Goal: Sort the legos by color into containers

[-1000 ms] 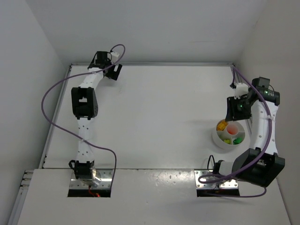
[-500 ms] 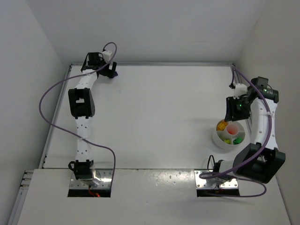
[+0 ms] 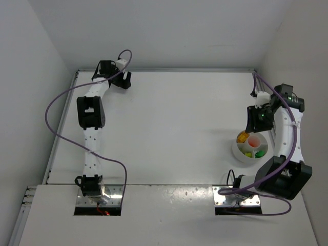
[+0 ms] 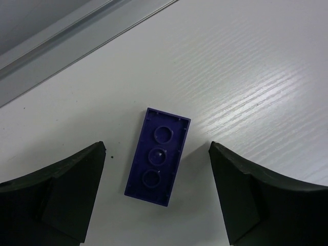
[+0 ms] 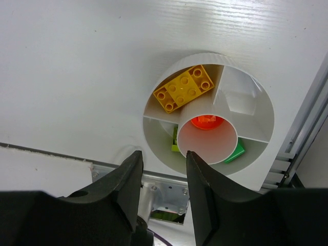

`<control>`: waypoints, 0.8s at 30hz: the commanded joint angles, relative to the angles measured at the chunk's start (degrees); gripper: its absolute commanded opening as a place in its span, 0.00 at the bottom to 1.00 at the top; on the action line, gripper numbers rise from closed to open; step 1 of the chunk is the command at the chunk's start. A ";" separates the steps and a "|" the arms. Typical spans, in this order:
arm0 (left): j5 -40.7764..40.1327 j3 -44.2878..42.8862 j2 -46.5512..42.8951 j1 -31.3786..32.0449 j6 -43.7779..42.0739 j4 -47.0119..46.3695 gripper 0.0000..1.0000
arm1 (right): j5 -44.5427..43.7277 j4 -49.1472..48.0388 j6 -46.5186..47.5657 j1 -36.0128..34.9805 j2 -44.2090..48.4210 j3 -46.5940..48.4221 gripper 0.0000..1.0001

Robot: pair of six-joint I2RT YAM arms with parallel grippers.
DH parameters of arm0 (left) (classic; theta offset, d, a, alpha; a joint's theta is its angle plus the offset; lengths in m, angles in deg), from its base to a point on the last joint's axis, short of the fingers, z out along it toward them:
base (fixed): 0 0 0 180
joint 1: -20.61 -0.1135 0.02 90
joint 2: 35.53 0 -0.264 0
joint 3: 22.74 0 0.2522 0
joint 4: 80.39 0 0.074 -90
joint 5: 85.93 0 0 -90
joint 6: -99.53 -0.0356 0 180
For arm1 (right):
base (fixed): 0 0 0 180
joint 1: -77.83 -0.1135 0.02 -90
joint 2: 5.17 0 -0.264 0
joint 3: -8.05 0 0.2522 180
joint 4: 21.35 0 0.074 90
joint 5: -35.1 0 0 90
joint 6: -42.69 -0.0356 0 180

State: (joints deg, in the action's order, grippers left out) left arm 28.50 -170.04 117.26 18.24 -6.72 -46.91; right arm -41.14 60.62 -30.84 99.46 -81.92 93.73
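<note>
A dark blue lego (image 4: 158, 156) lies hollow side up on the white table near the back left corner. My left gripper (image 4: 156, 154) hangs over it, open, a finger on each side and neither touching; from the top view the gripper (image 3: 122, 79) hides the brick. The round white dish (image 5: 256, 154) holds a yellow lego (image 5: 183, 88), a red-orange one (image 5: 207, 122) in its centre cup, a green one (image 5: 236, 152) and a lime one (image 5: 175, 141). My right gripper (image 5: 162, 156) hovers open above the dish (image 3: 237, 152) with nothing between its fingers.
A metal rail (image 4: 77, 46) runs along the table's back edge just beyond the blue brick. Another rail (image 5: 307, 123) borders the table right beside the dish. The right arm's mounting plate (image 5: 164, 192) lies below the dish.
The left wrist swung a little left along the back edge, then came back right. Its jaws have narrowed slightly. The right arm has stayed put.
</note>
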 commanded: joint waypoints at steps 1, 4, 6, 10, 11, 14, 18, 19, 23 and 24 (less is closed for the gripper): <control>0.98 2.14 -3.28 2.10 -3.60 1.27 0.88 | 1.01 -0.09 -0.47 0.17 -0.07 1.29 0.41; -1.21 2.14 -3.90 2.72 -6.41 3.73 0.71 | 1.01 -0.61 -0.47 0.17 -0.07 1.29 0.41; -2.89 2.14 -4.51 2.72 -6.95 5.75 0.61 | 1.01 -0.62 -0.47 0.17 -0.07 1.29 0.41; -6.40 3.45 -5.74 3.25 -9.58 11.29 0.43 | 3.02 -0.62 -0.47 -0.35 -0.07 1.29 0.41; -7.63 5.63 -7.23 3.25 -11.07 13.04 0.39 | 4.59 -0.09 -0.47 -0.36 -0.07 1.29 0.41; -8.25 13.00 -11.44 3.25 -11.61 13.84 0.23 | 8.55 0.52 0.05 -1.06 -0.59 2.43 0.41; -1.07 26.10 -21.00 3.25 -11.61 14.46 0.13 | 20.56 3.24 1.98 -1.59 -2.69 3.75 0.41; 4.96 29.53 -23.91 3.25 -11.61 13.07 0.13 | 22.87 3.25 1.99 -2.28 -3.57 4.45 0.41; 13.98 50.68 -39.91 7.01 -4.87 0.95 0.13 | 36.64 5.18 1.20 -5.10 -7.00 4.98 0.42; 14.51 53.00 -45.33 8.42 -3.71 -2.46 0.12 | 38.95 5.18 1.20 -5.63 -7.71 4.98 0.42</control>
State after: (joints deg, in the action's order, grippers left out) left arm 33.94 -123.35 83.99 22.48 -14.37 -40.72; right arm -16.12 64.01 -30.14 95.42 -87.89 96.68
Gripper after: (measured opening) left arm 0.400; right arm 0.417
